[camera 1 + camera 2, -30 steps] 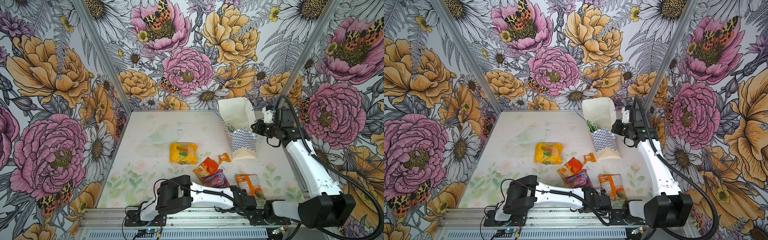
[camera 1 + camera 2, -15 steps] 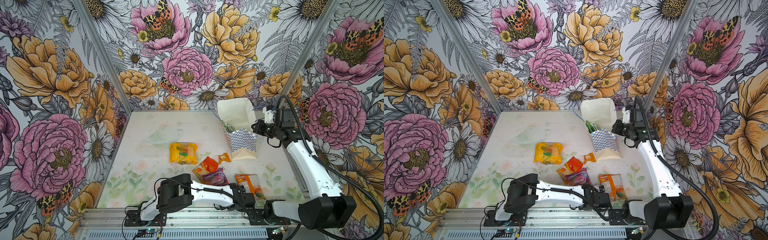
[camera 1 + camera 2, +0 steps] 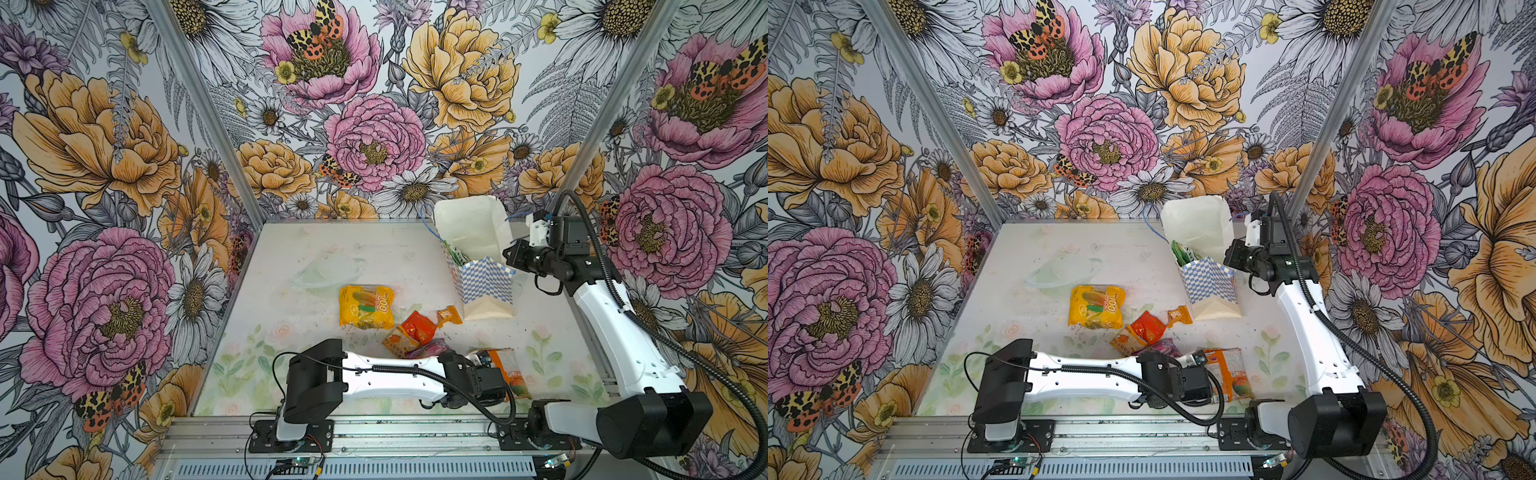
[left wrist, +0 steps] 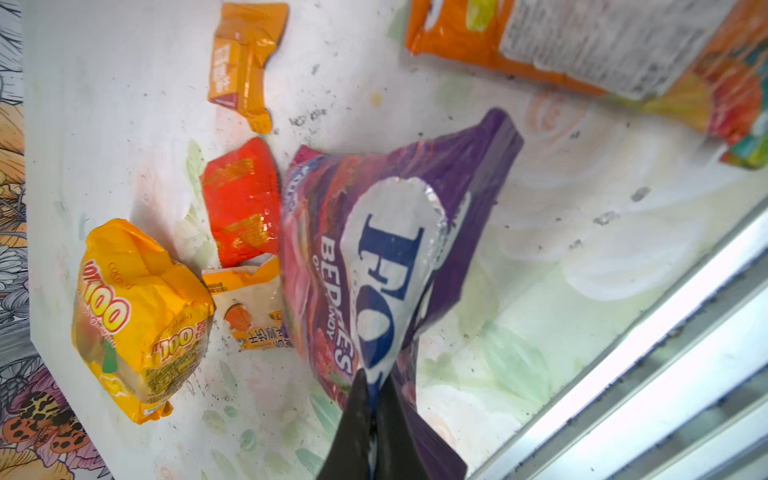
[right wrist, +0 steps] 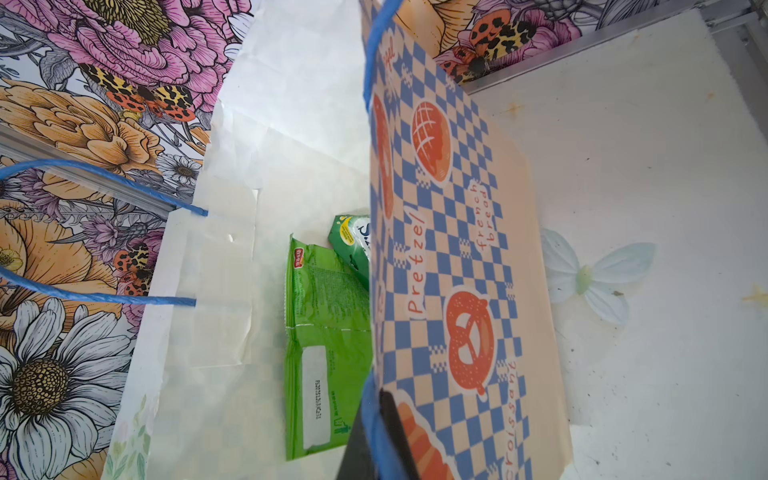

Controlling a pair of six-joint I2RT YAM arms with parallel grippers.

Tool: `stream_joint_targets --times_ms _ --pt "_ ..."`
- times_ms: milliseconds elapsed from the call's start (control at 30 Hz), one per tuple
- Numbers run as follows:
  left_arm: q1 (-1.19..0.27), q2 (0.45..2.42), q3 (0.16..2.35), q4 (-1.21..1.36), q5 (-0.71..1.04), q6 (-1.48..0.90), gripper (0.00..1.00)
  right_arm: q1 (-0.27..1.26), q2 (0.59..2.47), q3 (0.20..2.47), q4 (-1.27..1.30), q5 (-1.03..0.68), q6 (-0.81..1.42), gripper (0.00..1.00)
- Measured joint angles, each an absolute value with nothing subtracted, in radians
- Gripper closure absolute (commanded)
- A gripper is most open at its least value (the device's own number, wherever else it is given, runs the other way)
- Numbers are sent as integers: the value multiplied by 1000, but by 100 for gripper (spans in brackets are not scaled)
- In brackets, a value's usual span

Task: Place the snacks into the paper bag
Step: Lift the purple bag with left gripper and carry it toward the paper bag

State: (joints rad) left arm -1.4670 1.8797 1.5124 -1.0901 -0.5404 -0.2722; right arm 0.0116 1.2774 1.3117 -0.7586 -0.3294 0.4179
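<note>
My left gripper (image 4: 374,384) is shut on the edge of a purple "FOX'S" snack packet (image 4: 374,232), low over the table's front; in both top views the packet (image 3: 432,347) (image 3: 1163,345) peeks out beside the left wrist. My right gripper (image 5: 374,399) is shut on the rim and blue cord of the upright paper bag (image 5: 457,249) (image 3: 484,282), which stands open at the back right. Green packets (image 5: 328,332) (image 3: 455,254) lie inside it. Loose on the table are a yellow packet (image 3: 365,306), a red one (image 3: 419,327), a small orange one (image 3: 449,316) and a large orange one (image 3: 509,370).
A pale orange packet (image 4: 253,307) lies partly under the red one. A metal rail (image 3: 374,428) runs along the table's front edge, close to the left gripper. Floral walls (image 3: 124,208) close in the left, back and right sides.
The left jaws have closed onto the purple packet and the left wrist has risen, lifting it. The right arm and the bag have not moved.
</note>
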Motion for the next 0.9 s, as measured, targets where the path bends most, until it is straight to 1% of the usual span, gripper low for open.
stream_joint_targets --times_ms 333,667,900 --pt "-1395 1654 1487 -1002 -534 -308 98 12 1277 1312 -759 -330 418 100" --pt "-1328 1508 1460 -913 -418 -321 100 12 1277 1312 -759 -330 418 100" --pt "-1191 1409 1483 -870 -331 -361 100 12 1277 1311 -759 -335 418 100"
